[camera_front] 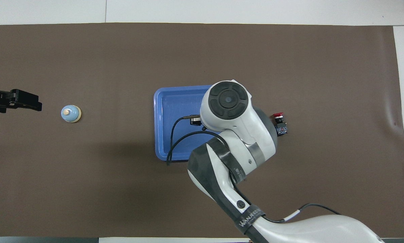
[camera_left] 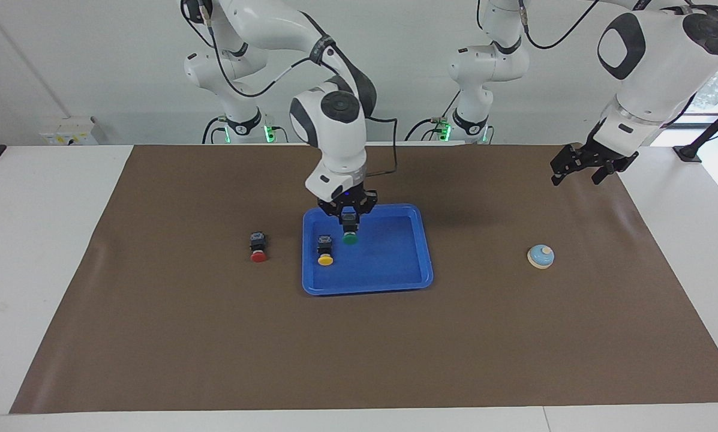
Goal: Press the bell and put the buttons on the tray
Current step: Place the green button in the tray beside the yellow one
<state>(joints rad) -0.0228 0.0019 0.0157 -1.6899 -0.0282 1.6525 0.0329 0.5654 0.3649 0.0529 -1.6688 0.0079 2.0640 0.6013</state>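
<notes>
Two grippers: both mine; my right one works over the tray, my left one waits.
Left gripper (camera_left: 580,168): jaws spread, holding nothing, raised over the brown mat (camera_left: 155,336) at the left arm's end of the table.
Right gripper (camera_left: 350,211): fingertips clamped on the black body of the green button (camera_left: 350,236), cap pointing away from me, well above the middle of the tray.
Step in hand, as I judge it: setting the green button down. I should lower until the body rests on the tray floor, part the fingers only then, and lift straight up so the blocky body does not tip or slide into its neighbour.
Tray (camera_left: 394,282): bright blue plastic, flat, rounded corners, raised rim; mid-table.
Yellow button (camera_left: 324,251): already lying in the tray, just beside the green one, toward the right arm's end; black boxy body, smooth round cap.
Red button (camera_left: 258,247): on the mat outside the tray, near its rim on the right arm's side; same shape, not yet moved.
Bell (camera_left: 540,256): light-blue dome, cream base rim and knob; on the mat well apart from the tray, toward the left arm's end, nothing touching it.
Mat: matte brown sheet, slightly rippled at the edges.
</notes>
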